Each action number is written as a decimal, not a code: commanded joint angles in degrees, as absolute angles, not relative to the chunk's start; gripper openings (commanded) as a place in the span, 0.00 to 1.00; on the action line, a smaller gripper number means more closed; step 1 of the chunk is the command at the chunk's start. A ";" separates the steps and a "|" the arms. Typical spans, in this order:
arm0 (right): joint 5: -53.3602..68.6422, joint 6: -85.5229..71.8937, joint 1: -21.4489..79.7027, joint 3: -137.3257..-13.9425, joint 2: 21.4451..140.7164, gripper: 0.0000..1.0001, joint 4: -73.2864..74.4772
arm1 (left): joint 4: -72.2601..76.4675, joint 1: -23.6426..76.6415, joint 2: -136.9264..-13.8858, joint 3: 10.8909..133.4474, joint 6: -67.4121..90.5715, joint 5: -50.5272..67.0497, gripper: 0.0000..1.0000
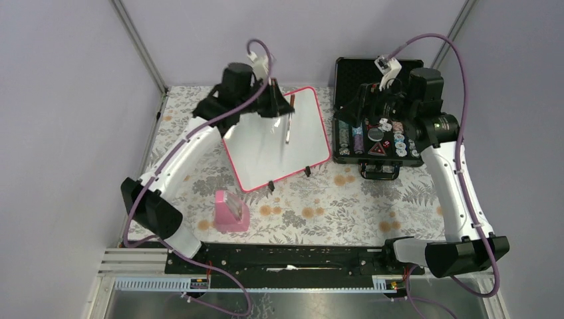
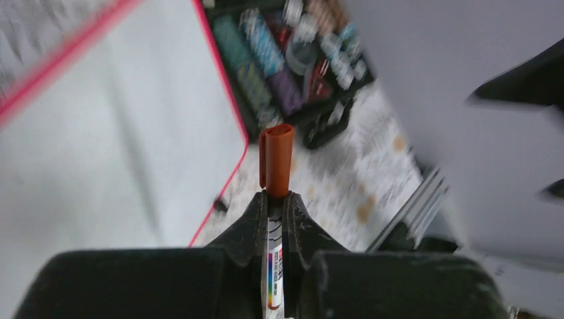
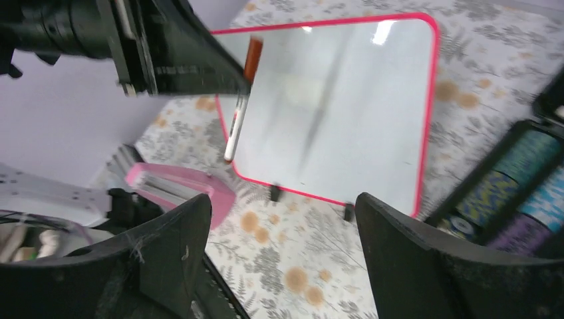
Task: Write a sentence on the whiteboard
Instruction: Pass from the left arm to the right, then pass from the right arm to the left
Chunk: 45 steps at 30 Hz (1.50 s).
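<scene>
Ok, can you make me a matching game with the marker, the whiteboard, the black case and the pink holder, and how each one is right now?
Things:
1. marker
2. whiteboard
3. black case
4. pink holder

States:
a. lid open
b. pinched in the left pincer
c. standing alone, on the near side of the whiteboard
d. blank, with a pink frame

Pairs: 1-b, 2-d, 3-a, 4-c

Motion-blurred whiteboard [image 2: 120, 133] and case contents [image 2: 266, 60]
</scene>
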<state>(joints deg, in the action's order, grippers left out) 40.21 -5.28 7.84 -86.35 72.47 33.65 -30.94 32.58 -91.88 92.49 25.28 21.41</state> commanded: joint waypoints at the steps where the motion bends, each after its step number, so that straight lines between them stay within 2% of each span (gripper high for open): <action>1: 49.96 -20.49 10.56 -83.80 72.26 0.86 19.53 | -21.69 28.90 -88.37 100.77 34.35 28.18 0.00; 4: 53.44 -32.65 13.85 -79.17 73.07 0.85 4.47 | -12.43 25.07 -87.50 100.09 44.39 32.69 0.00; 7: 54.83 -39.24 16.81 -79.70 75.79 0.83 -2.40 | -4.20 23.49 -86.35 97.42 51.16 35.52 0.00; 16: 57.47 -47.35 22.67 -84.15 82.01 0.80 -12.51 | 9.50 22.97 -82.91 88.65 60.97 38.95 0.00; 21: 58.31 -48.04 25.42 -85.90 84.21 0.72 -13.98 | 17.53 22.69 -82.13 84.44 66.97 39.76 0.00; 25: 57.92 -48.01 25.88 -85.61 84.66 0.52 -13.56 | 19.58 22.68 -82.27 83.77 68.35 40.26 0.00; 28: 57.90 -47.41 25.88 -85.36 84.44 0.23 -12.58 | 19.77 22.59 -81.93 83.05 68.65 40.71 0.00; 29: 58.06 -46.73 25.83 -85.46 84.22 0.16 -11.87 | 19.51 22.52 -81.67 82.63 68.64 40.86 0.00; 30: 57.95 -45.82 25.84 -85.51 83.90 0.10 -10.73 | 19.28 22.23 -81.32 82.17 68.46 40.99 0.07; 32: 57.91 -43.40 25.84 -85.58 83.20 0.00 -8.19 | 17.47 21.22 -80.62 81.58 66.97 41.65 0.30; 33: 58.03 -42.14 25.77 -85.43 82.91 0.00 -6.65 | 15.75 20.47 -80.09 81.53 65.16 41.93 0.43; 35: 58.58 -40.13 25.40 -84.35 81.68 0.00 -4.61 | 9.55 18.48 -79.38 82.50 59.49 42.65 0.62; 36: 58.88 -38.78 25.14 -83.49 80.90 0.00 -3.53 | 6.45 17.27 -78.91 83.05 56.10 43.54 0.75; 37: 59.07 -36.82 24.68 -82.91 80.29 0.00 -1.78 | 3.01 16.18 -78.54 84.19 51.42 44.13 0.94; 39: 59.86 -30.94 23.83 -82.30 79.62 0.00 5.56 | -6.86 14.10 -78.17 87.87 37.36 45.41 0.99; 42: 60.91 -17.58 23.34 -83.60 80.14 0.00 20.93 | -27.98 13.45 -78.53 96.33 10.61 42.35 0.99; 45: 60.09 -3.16 23.34 -84.81 81.34 0.00 38.46 | -37.12 13.36 -76.47 97.94 -10.88 38.34 0.99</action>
<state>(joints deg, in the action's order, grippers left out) 58.61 -24.38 23.59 -82.67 81.32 13.96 -18.76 13.04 -81.23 92.38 25.34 41.36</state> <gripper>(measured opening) 0.107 0.989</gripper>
